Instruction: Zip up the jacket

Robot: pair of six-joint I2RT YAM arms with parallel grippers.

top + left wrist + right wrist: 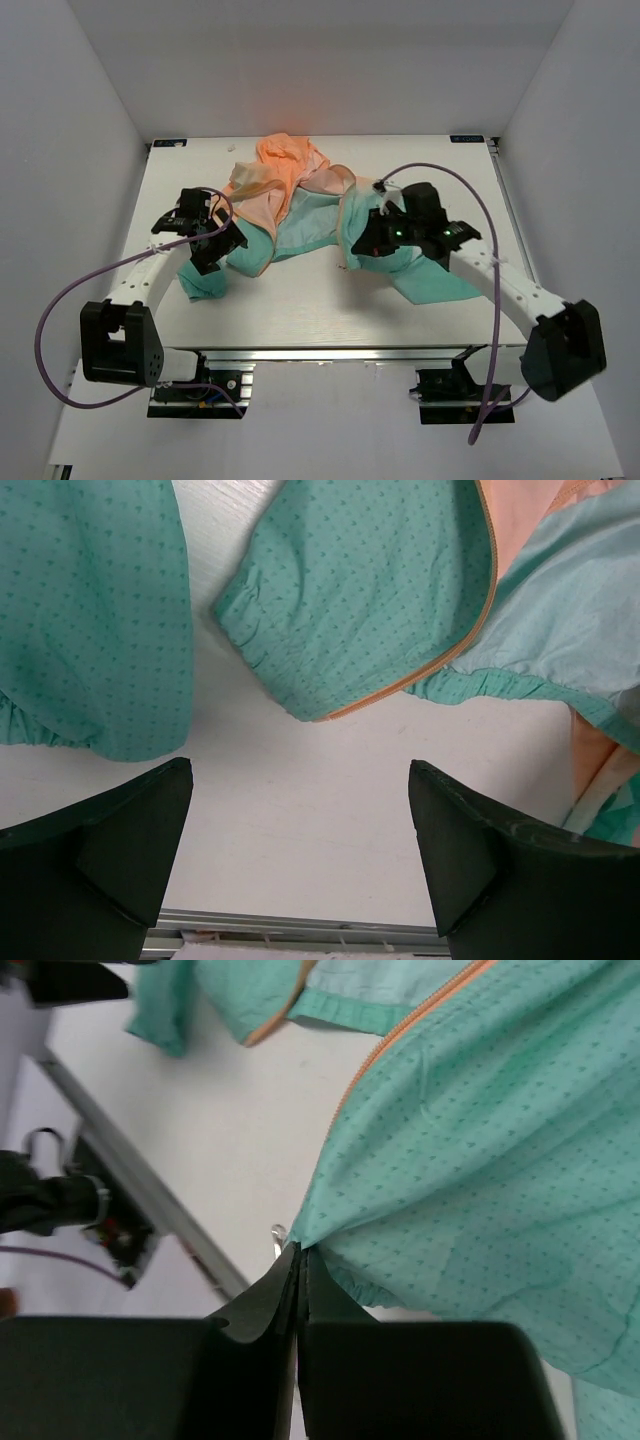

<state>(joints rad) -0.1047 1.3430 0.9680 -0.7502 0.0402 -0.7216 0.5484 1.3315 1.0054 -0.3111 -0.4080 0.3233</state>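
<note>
The jacket lies crumpled across the middle of the table, peach-orange hood at the back, teal hem and sleeves toward the front. My right gripper is shut on the teal hem corner of the jacket, where the orange zipper edge ends; a small clear zipper pull pokes out at the fingertips. In the top view it sits over the right front panel. My left gripper is open and empty, hovering over bare table just in front of a teal hem corner with an orange zipper edge.
A teal sleeve lies left of the left gripper. The table's front metal rail runs well in front of the left fingers. White enclosure walls surround the table.
</note>
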